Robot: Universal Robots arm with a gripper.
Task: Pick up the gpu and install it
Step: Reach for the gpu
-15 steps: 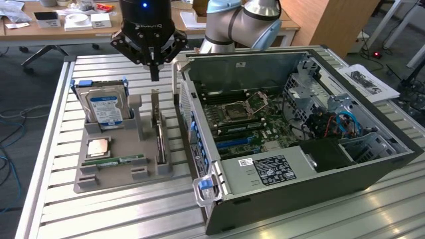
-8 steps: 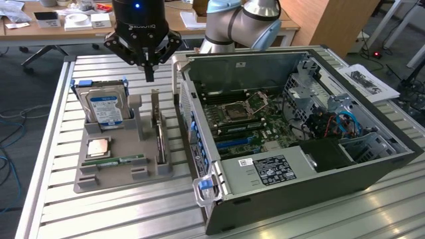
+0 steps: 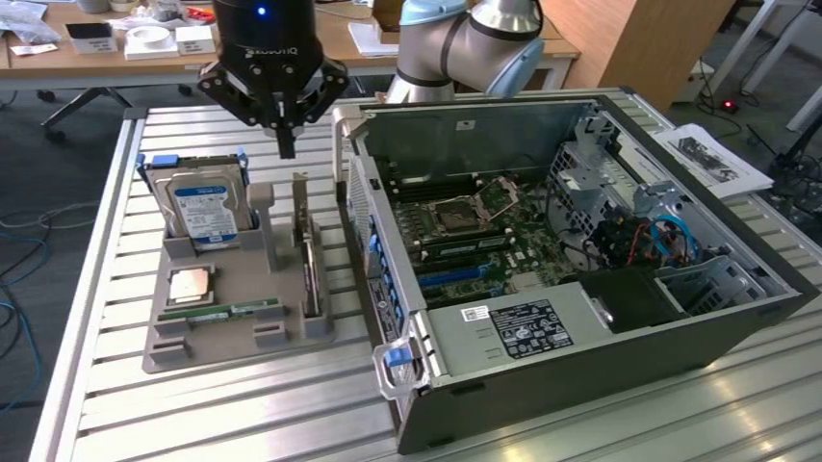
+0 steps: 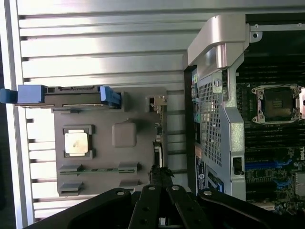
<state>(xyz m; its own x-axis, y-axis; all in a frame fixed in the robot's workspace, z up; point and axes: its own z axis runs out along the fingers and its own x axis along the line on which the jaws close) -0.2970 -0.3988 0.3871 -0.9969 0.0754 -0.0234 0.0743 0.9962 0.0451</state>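
The gpu is a thin dark card with a silver end bracket, standing on edge in a slot of the grey holder tray, beside the open computer case. In the wrist view the gpu shows edge-on as a narrow strip. My black gripper hangs above the card's far end, apart from it, with its fingers shut together and nothing between them. In the wrist view the gripper has its tips meeting just over the card's line.
The grey holder tray also carries an upright hard drive with a blue label, a processor chip and a green memory stick. The case's motherboard lies exposed. The tray and case rest on a slatted metal table.
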